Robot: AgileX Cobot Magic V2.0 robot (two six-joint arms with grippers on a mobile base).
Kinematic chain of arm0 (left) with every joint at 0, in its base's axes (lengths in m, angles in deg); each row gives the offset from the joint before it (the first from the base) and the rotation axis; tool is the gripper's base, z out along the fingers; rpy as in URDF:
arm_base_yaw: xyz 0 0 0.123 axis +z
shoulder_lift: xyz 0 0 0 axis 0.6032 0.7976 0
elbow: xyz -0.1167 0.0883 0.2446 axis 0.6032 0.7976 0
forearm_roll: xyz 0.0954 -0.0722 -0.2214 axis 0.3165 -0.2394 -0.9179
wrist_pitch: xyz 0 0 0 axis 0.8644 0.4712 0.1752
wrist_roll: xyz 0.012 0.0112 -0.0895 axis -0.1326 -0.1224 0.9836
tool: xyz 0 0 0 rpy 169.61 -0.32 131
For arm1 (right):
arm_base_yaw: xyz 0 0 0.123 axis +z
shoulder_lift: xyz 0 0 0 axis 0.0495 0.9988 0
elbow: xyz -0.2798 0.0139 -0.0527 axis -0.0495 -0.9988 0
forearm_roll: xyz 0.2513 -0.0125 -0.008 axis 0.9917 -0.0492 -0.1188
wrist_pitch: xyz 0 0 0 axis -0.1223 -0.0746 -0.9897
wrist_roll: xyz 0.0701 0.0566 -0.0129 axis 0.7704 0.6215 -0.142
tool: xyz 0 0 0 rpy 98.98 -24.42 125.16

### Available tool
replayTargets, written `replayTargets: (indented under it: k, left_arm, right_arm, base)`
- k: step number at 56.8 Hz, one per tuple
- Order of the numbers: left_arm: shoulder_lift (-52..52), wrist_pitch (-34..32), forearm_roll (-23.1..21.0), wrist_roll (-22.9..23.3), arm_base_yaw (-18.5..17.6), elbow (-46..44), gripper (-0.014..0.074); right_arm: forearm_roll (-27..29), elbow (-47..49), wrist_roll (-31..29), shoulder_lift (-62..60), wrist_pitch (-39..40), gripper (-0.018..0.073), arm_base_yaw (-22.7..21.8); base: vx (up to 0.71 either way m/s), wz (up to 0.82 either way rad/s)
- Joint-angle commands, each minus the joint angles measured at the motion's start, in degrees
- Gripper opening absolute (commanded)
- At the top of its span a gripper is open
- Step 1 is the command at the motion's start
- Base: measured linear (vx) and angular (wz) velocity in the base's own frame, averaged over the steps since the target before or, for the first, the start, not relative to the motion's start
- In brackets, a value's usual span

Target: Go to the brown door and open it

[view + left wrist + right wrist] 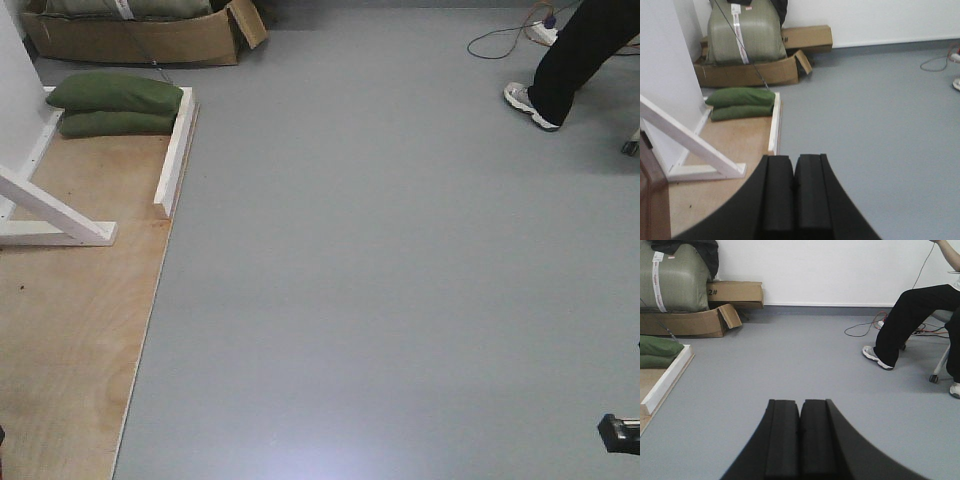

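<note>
A sliver of the brown door (pixel 649 197), reddish-brown wood, shows at the lower left edge of the left wrist view; its handle is out of view. My left gripper (pixel 794 159) is shut with its pads touching and nothing between them, hovering over the border of the plywood base (pixel 730 145) and the grey floor (pixel 870 130). In the right wrist view my right gripper (pixel 800 402) is shut too, empty, above bare grey floor (pixel 790 355). The front view does not show the door.
A white diagonal brace (pixel 687 140) and white frame rails (pixel 175 150) stand on the plywood (pixel 70 320). Green sandbags (pixel 115 103) lie behind them, with a cardboard box (pixel 140 38) beyond. A seated person's leg (pixel 900 325), a cable (pixel 862 330) and a chair wheel (pixel 933 378) are at right.
</note>
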Motion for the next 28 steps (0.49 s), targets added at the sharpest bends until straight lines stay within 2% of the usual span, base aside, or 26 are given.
replayTargets:
  k: [1, 13, 28]
  left_arm:
    - [4.0, -2.5, -0.4, 0.4, -0.4, -5.0, -0.0006]
    - [11.5, 8.1, -0.4, 0.4, 0.5, -20.1, -0.0006]
    - [22.0, 9.2, -0.3, 0.4, 12.0, -34.4, -0.0006]
  right_arm:
    - [-0.3, -0.3, -0.3, -0.6, 4.3, 0.0, 0.1]
    - [-0.3, -0.3, -0.3, -0.6, 4.3, 0.0, 0.1]
    - [-0.3, -0.3, -0.3, -0.6, 4.3, 0.0, 0.1]
  base:
    - [0.0, 0.0]
    - [0.0, 0.0]
    - [0.0, 0.0]
